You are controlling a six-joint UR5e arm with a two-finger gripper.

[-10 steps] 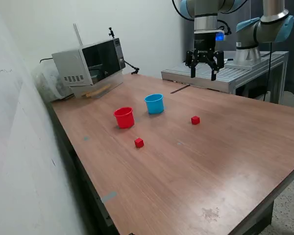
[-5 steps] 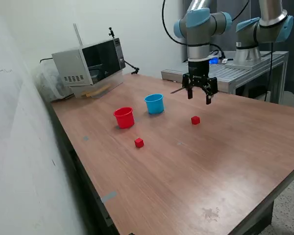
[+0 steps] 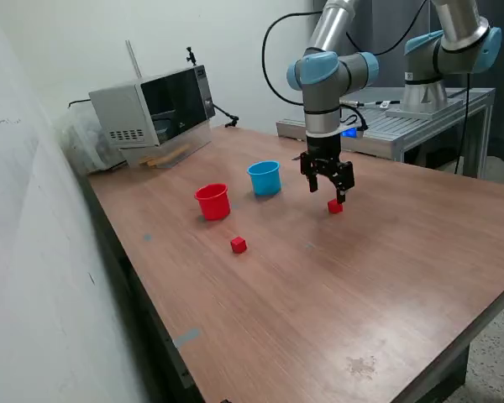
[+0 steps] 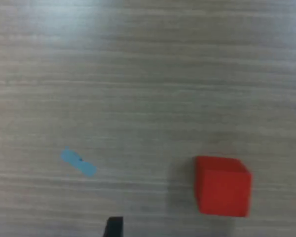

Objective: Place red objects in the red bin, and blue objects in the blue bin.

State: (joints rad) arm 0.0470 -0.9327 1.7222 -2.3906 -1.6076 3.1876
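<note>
The end effector [image 3: 328, 186] hangs with its fingers spread wide and empty just above a red cube [image 3: 335, 206] on the bench [image 3: 386, 269]. A second red cube [image 3: 238, 245] lies well apart, near the red cup [image 3: 212, 201], with the blue cup [image 3: 265, 178] just beside that.

On the wooden desk [image 3: 386, 277] the gripper [image 3: 327, 186] hangs with its fingers spread, just above and beside a red cube [image 3: 335, 206]. A second red cube [image 3: 238, 245] lies well apart, nearer the desk's front. The red cup [image 3: 212, 201] and the light blue cup [image 3: 265, 178] stand upright near each other. A microwave [image 3: 151, 109] sits at the far corner.
</note>
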